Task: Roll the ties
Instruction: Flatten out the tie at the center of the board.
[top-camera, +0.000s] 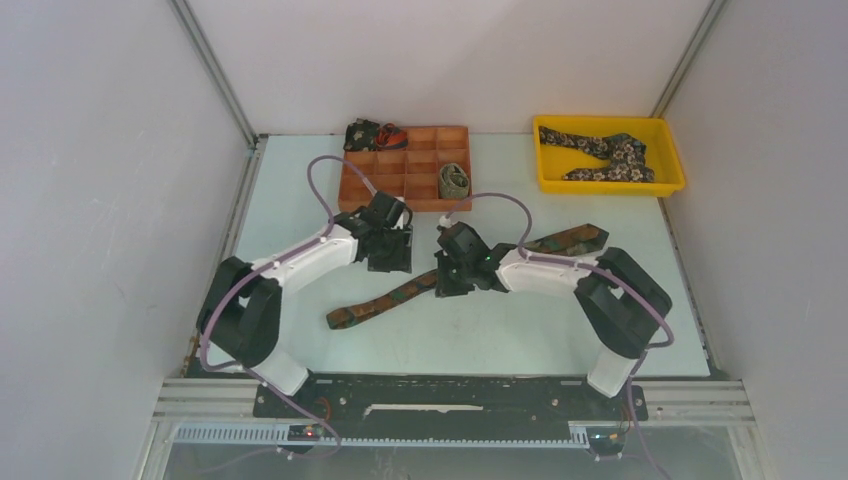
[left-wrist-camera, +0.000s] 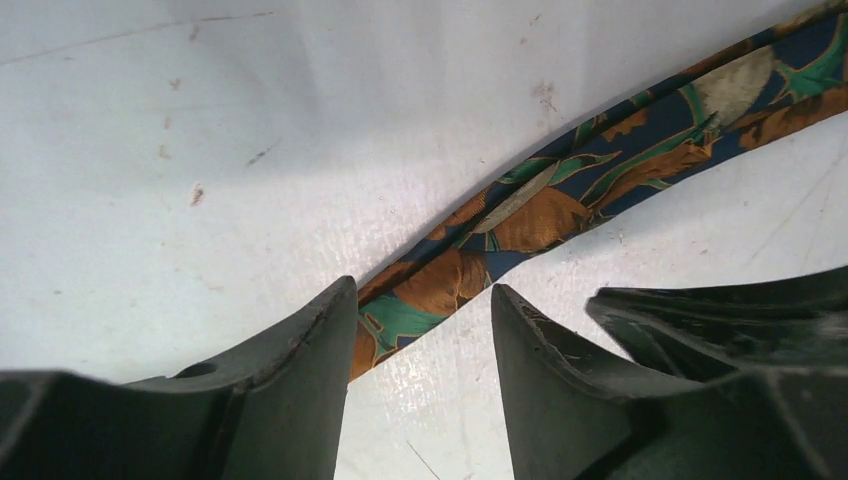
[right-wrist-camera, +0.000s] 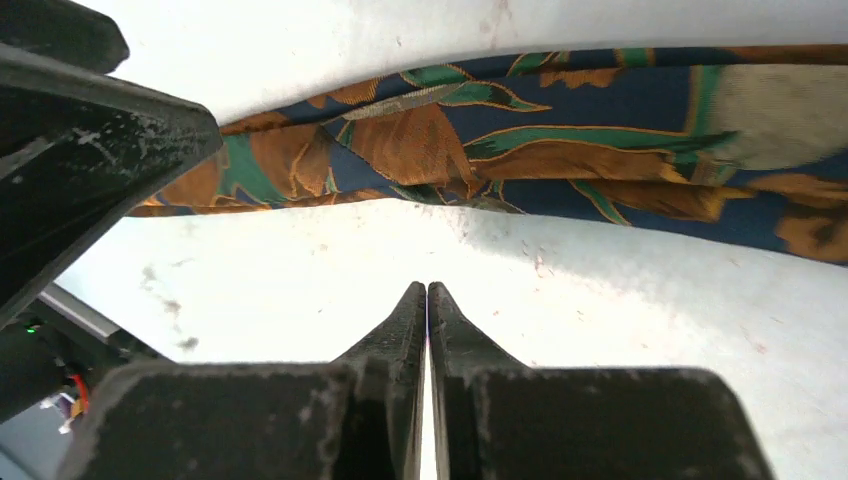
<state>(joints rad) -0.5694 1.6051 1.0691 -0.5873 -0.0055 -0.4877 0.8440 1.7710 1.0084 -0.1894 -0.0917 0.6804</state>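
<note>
Left tool (left-wrist-camera: 421, 292): jaws apart, empty.
Right tool (right-wrist-camera: 427, 288): closed, empty.
Tie (right-wrist-camera: 560, 150): likely limp, light, slippery; pinch narrow end.

The overhead view has bright, even light from above. The pale surface (top-camera: 560, 320) shows only faint, soft shadows under the arms (top-camera: 310, 255), and the bottom strip of the frame is darker. Detail is slightly soft throughout.

In the left wrist view the surface is bright at the upper left and lower right. A soft grey shadow lies above the tie (left-wrist-camera: 520, 210) at centre, and the left claw (left-wrist-camera: 421, 290) is dark and blurred along the bottom.

In the right wrist view the surface washes out almost to white at the top and lower left. The tie's weave is crisp at centre, and the right claw (right-wrist-camera: 427, 290) is dark and grainy.
</note>
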